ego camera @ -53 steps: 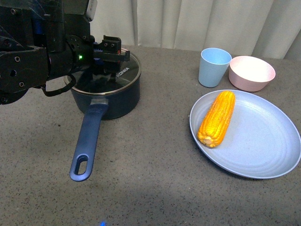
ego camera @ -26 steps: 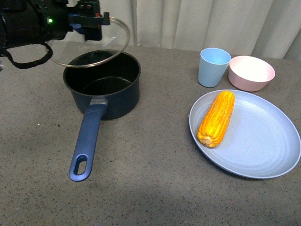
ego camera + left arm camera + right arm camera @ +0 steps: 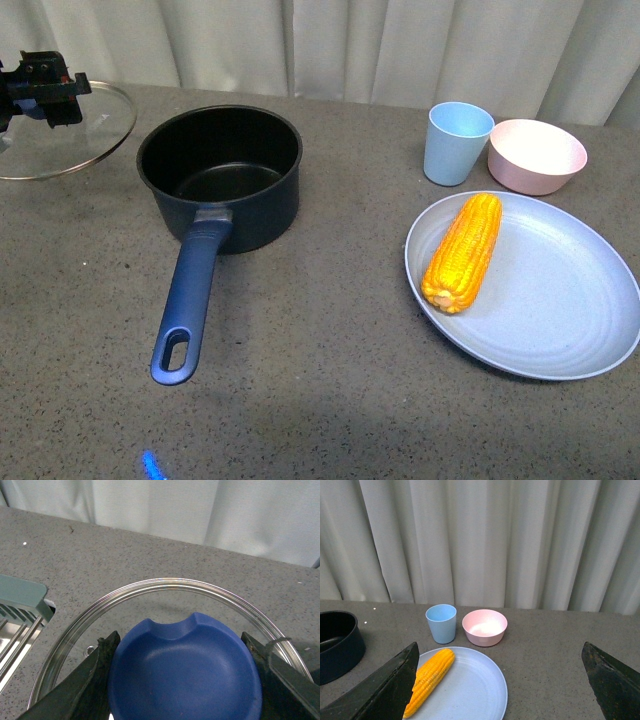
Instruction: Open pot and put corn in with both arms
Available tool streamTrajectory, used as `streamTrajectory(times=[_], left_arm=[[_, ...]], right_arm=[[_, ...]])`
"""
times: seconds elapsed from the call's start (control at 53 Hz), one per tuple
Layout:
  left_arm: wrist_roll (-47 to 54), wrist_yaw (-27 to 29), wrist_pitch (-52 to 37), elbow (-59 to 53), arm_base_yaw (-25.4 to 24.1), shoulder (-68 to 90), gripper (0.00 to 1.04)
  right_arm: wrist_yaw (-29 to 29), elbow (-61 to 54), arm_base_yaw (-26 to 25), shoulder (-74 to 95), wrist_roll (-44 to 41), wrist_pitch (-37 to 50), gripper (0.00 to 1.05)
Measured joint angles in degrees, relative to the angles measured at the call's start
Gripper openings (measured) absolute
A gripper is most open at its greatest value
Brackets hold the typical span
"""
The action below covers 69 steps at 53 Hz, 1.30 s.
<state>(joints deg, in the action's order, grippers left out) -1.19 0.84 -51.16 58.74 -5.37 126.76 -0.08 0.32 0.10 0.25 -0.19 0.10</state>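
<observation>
Jaws clamped on its knob (image 3: pixel 185 675), our left gripper (image 3: pixel 45 95) has swung the lid (image 3: pixel 95 140) off the empty pot (image 3: pixel 225 190); our right gripper (image 3: pixel 500 690) gapes wide and empty, with the corn (image 3: pixel 462 252) still on the plate (image 3: pixel 560 310).

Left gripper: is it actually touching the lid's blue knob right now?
Touching. The left wrist view shows the left gripper with its fingers pressed against opposite sides of the blue knob on the glass lid, no gap.

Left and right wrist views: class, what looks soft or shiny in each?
Left wrist view: the blue knob looms close, soft; the glass lid has a glint on its rim. Right wrist view: the right claw has dark, blurred fingers; the pink bowl shows a pale highlight.
</observation>
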Motion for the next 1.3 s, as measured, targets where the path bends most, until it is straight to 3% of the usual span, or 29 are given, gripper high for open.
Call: streamTrajectory(times=[0.623, 1.264, 1.302], left_arm=[[1.38, -1.22, -8.28, 0.28, -1.97, 10.29, 0.64], [2.67, -0.57, -7.39, 0.44, -1.64, 12.83, 0.64], [2.64, -0.55, -7.43, 0.44, -1.64, 12.83, 0.68]], right_arm=[[0.00, 0.00, 0.00, 0.00, 0.00, 0.00, 0.95], [0.00, 0.00, 0.00, 0.00, 0.00, 0.00, 0.95], [0.00, 0.00, 0.00, 0.00, 0.00, 0.00, 0.95]])
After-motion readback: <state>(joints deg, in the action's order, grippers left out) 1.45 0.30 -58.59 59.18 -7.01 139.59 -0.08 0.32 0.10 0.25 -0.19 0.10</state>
